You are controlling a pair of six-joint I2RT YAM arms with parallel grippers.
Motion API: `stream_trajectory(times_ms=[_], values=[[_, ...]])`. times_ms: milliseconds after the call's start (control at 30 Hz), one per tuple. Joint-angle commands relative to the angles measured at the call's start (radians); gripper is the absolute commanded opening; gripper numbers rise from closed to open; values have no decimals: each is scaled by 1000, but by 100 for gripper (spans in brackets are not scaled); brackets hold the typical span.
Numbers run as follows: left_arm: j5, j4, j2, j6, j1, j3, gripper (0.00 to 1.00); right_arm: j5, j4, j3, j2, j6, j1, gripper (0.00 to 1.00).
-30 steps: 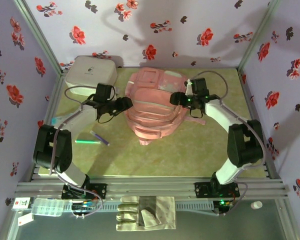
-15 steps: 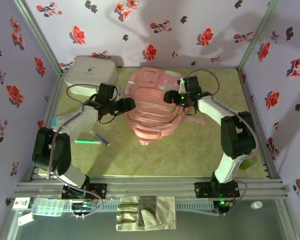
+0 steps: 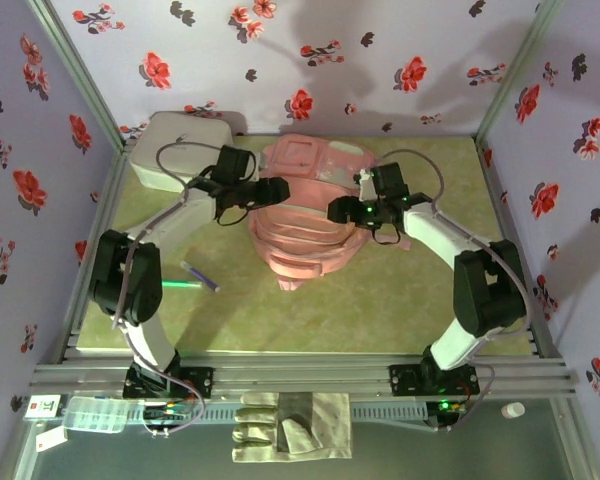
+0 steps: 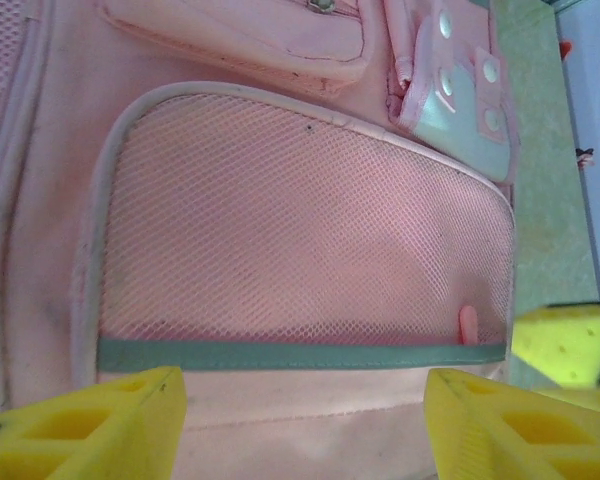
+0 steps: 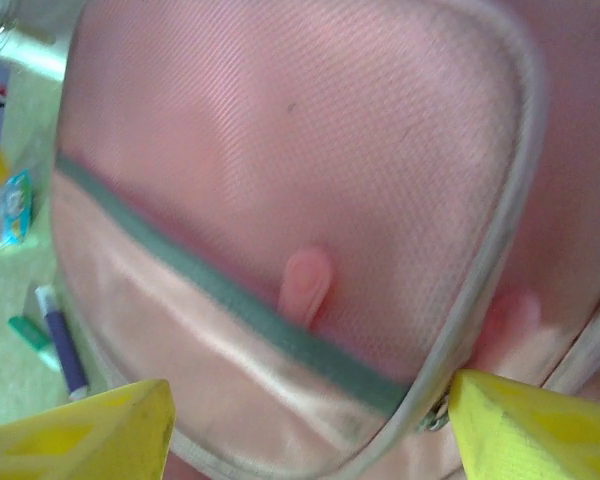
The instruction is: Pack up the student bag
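One purple pen (image 5: 62, 345) lies beside the student bag (image 5: 280, 150), right-wrist view.

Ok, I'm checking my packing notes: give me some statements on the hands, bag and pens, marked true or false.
1. The left hand and the right hand are both over the student bag. True.
2. The left hand grips a pen. False: its fingers stand apart, nothing between them.
3. The white case lies left of the bag. True.
4. The purple pen and green pen are inside the bag. False: they lie on the table, left of it.
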Motion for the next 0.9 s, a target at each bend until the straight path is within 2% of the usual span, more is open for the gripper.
stream_trajectory(times_ms=[0, 267, 433, 533, 733, 867], values=[[-11, -43, 45, 44, -18, 74, 64, -78, -58, -35, -40, -42, 16, 72], [-11, -86, 134, 72, -52, 196, 64, 148, -93, -21, -113, -116, 11, 72], [-26, -89, 194, 71, -59, 273, 62, 225, -25, 26, -47, -99, -9, 76], [-45, -96, 246, 67, -60, 328, 59, 212, -24, 90, 35, -110, -20, 76], [-38, -170, 366, 68, -60, 481, 57, 103, -28, 180, 146, -167, -22, 76], [-97, -268, 435, 59, -60, 568, 55, 60, -86, 218, 199, -229, -18, 76]])
